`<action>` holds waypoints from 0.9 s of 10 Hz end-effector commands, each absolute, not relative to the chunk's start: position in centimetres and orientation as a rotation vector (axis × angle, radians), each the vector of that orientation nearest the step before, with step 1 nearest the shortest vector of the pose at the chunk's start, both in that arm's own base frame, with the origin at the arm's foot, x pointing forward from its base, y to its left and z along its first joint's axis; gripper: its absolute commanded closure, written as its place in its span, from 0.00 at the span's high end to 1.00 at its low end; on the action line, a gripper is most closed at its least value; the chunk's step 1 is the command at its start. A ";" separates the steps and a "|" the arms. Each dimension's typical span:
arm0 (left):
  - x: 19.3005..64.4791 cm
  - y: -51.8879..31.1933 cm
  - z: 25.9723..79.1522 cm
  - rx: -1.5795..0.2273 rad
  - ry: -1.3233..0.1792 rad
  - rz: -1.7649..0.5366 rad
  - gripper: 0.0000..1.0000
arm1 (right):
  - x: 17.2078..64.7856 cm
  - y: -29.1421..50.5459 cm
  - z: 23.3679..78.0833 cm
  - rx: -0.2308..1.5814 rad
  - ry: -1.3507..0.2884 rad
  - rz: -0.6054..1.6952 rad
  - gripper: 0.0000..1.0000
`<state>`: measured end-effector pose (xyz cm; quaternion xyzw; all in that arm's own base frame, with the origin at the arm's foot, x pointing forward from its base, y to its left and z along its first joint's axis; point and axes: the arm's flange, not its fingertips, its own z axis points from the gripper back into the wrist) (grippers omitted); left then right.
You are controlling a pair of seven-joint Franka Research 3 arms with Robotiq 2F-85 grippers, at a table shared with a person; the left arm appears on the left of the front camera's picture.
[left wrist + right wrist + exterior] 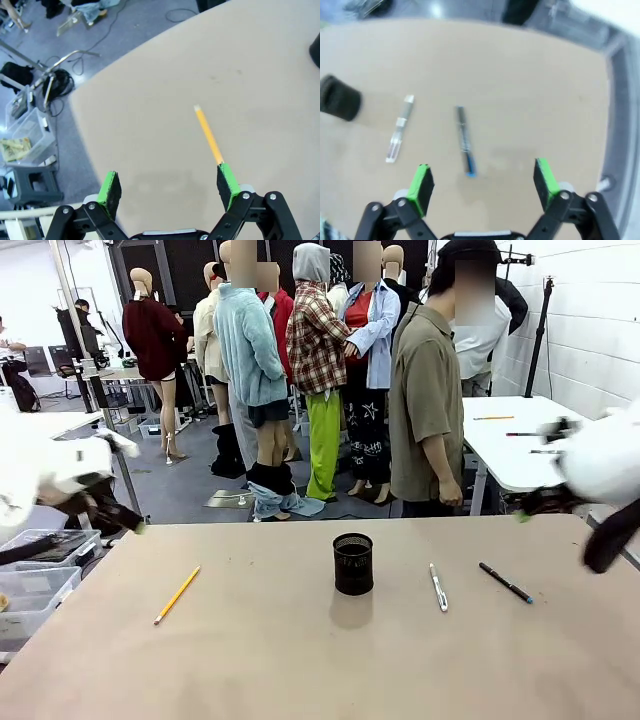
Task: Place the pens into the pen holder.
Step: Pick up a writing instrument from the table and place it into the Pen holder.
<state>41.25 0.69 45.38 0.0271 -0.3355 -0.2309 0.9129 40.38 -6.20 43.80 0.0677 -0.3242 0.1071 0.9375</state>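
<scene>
Nothing is placed yet: the small black wire-mesh pen holder (353, 563) stands mid-frame on the tan counter (300, 670), nothing rising from it. A yellow pencil (177, 594) lies lower left; a silver-white pen (438, 587) and a black pen with a blue tip (505, 582) lie right of centre. Left jaws and right jaws are spread, pinching nothing. All three sticks are left to go in.

Front camera sits at the robot's edge of the worktop (300, 660), looking across it at the person (430, 410) on the far side. Left wrist camera hangs close above the yellow pencil (209, 135), seen at the front view's left. Right wrist camera, blurred, looks down on the silver-white pen (400, 129), black pen (465, 141) and pen holder (340, 97), all shared with front.
</scene>
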 end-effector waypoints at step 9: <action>37.3 16.4 45.3 0.009 -0.780 -0.479 1.00 | 34.2 -23.4 39.2 0.204 -0.666 -0.149 1.00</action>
